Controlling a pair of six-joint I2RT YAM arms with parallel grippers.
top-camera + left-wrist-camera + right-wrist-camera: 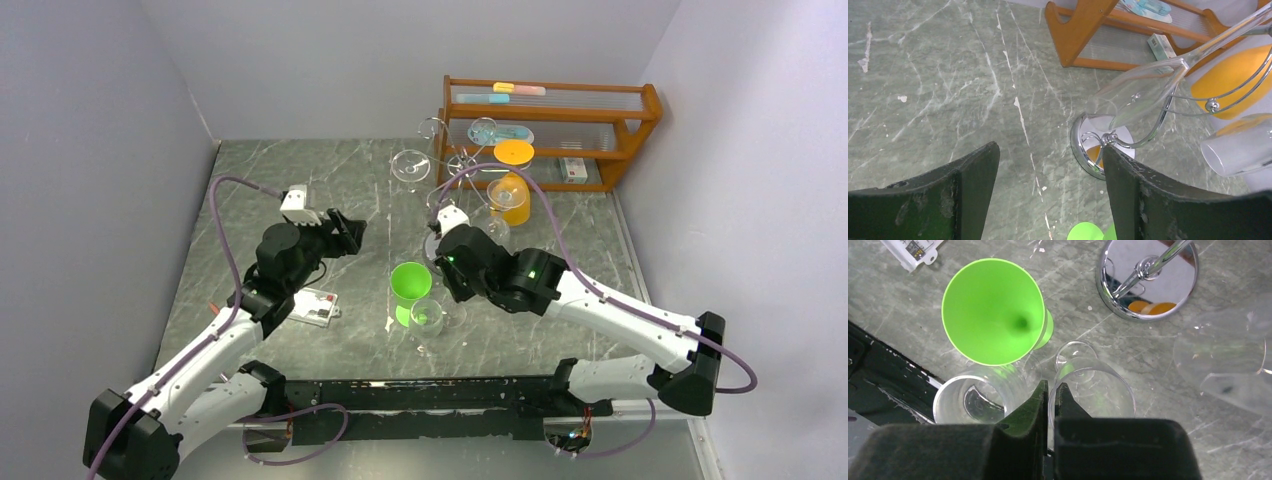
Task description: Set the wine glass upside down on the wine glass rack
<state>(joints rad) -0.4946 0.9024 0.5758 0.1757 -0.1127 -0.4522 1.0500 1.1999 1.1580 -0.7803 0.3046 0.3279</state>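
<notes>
Grey-green marbled tabletop (300, 180) runs back to pale walls (330, 50), and the chrome wine glass rack (1168, 285) stands towards the back of the middle, its mirror-bright disc base flat on the stone. Behind the rack and to its right sits a wooden shelf (600, 125). An orange glass (512, 195) hangs upside down on the rack's right side, and clear glasses (410, 165) hang on both its left and right sides. On the near side of the rack, a green glass (993, 310) stands mouth up. Just beside it, nearer to me than the rack, is the wine glass (1098, 390), clear, its mouth facing up at my wrist camera. My right gripper (1051, 387) is closed to a thin slit with that glass's near rim pinched in it. I cannot tell whether the foot rests on the stone or is lifted. A second clear glass (973, 400) stands touching or almost touching the green one, on the side away from the rack. My left gripper (1049, 150) hangs to the left of the rack with its fingers spread wide, holding nothing, with the rack's base seen just beyond the right finger.
</notes>
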